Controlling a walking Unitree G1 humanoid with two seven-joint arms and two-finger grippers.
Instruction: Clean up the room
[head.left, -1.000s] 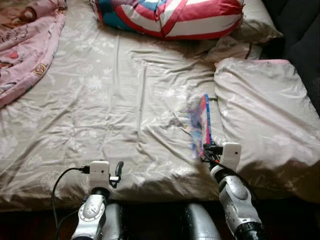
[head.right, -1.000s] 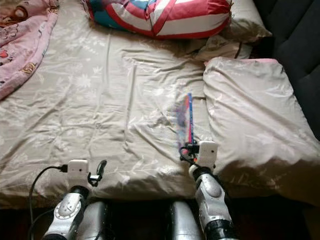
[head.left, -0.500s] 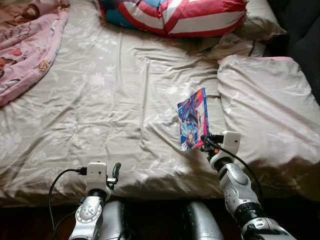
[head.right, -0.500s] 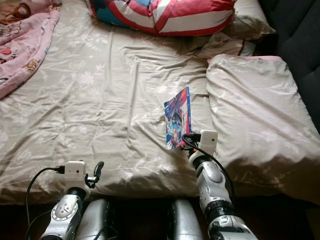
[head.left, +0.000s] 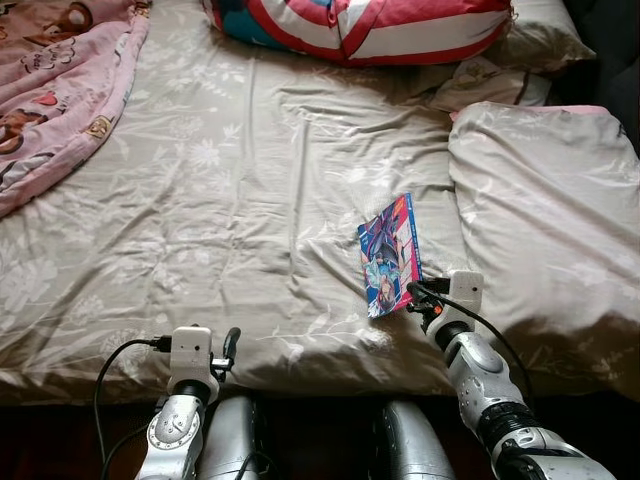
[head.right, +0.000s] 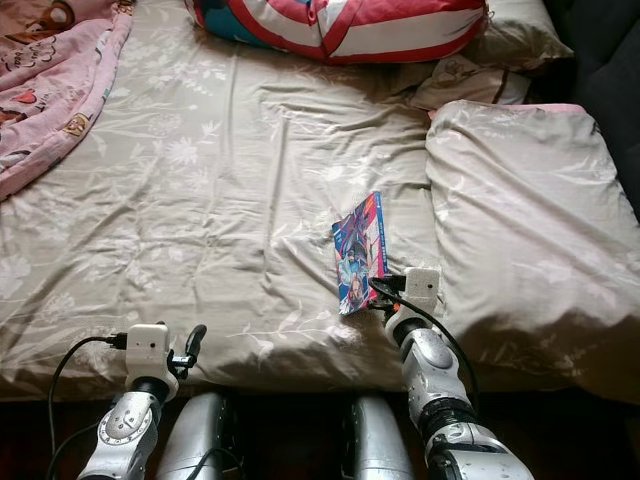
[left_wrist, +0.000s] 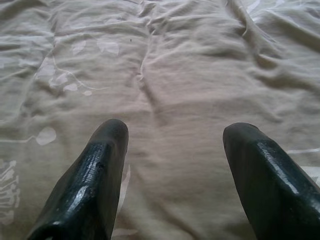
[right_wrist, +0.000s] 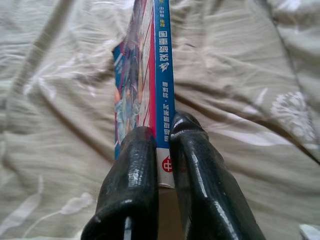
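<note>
A thin comic book with a bright blue and red cover stands tilted above the beige bed sheet, near the bed's front edge. My right gripper is shut on its lower corner. Along that wrist's fingers, the book's blue spine runs away from me, pinched between both pads. My left gripper hovers low over the sheet at the front left, open, with bare fabric between its fingers.
A beige pillow lies just right of the book. A red, white and blue striped cushion sits at the far end, with a smaller pillow beside it. A pink blanket covers the far left corner.
The book has gone from being held edge-on to being turned with its cover showing. My right gripper stayed shut on it. The camera has shifted a little.
</note>
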